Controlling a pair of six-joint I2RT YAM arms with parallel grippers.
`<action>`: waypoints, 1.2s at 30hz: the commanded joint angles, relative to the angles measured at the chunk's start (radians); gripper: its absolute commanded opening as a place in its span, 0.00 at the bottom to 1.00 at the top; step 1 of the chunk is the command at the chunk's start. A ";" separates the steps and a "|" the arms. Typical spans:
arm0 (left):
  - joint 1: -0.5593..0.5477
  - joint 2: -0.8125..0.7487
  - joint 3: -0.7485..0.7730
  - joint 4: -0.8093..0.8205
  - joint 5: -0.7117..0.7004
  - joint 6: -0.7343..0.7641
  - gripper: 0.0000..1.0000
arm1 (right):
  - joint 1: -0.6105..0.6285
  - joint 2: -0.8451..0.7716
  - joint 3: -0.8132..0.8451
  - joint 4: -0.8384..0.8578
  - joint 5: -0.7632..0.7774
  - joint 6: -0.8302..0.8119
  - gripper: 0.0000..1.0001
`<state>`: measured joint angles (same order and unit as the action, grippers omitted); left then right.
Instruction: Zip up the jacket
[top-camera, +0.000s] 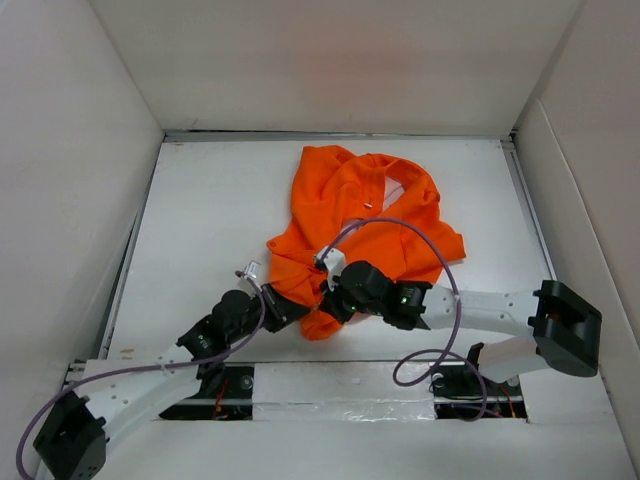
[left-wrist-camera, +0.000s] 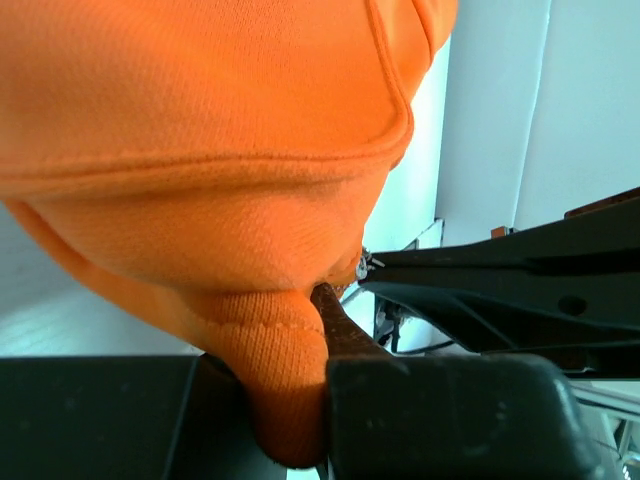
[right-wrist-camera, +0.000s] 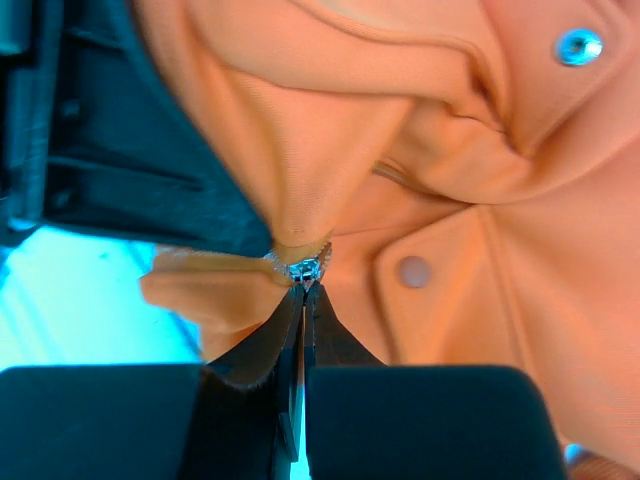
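Note:
The orange jacket (top-camera: 370, 225) lies crumpled on the white table, its bottom end toward the arms. My left gripper (top-camera: 300, 310) is shut on the jacket's bottom hem; in the left wrist view the orange hem (left-wrist-camera: 285, 380) is pinched between the fingers. My right gripper (top-camera: 335, 292) meets the left one at the hem. In the right wrist view its fingertips (right-wrist-camera: 303, 290) are shut on the small metal zipper pull (right-wrist-camera: 305, 268) at the bottom of the zipper. The left gripper shows as a dark shape (right-wrist-camera: 130, 150) beside it. Two snap buttons show on the fabric (right-wrist-camera: 413, 270).
White walls enclose the table on three sides. A purple cable (top-camera: 440, 300) loops from the right arm over the jacket's right part. The left arm's cable (top-camera: 150, 372) runs along its forearm. The arm bases (top-camera: 345, 385) sit at the near edge.

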<state>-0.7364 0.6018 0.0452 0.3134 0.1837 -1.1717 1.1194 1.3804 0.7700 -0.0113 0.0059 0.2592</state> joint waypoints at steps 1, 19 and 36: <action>0.003 -0.121 -0.090 -0.258 -0.139 0.041 0.00 | 0.071 -0.041 -0.007 -0.040 0.025 0.027 0.00; -0.063 -0.125 0.182 -0.737 -0.259 -0.019 0.00 | 0.197 0.010 -0.041 0.109 0.057 0.054 0.70; -0.084 0.042 0.206 -0.525 -0.385 0.009 0.00 | -0.185 0.176 -0.018 0.274 0.055 -0.005 0.74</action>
<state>-0.8185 0.6193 0.2638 -0.3435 -0.1539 -1.1999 0.9989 1.5394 0.7120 0.1967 0.0193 0.2790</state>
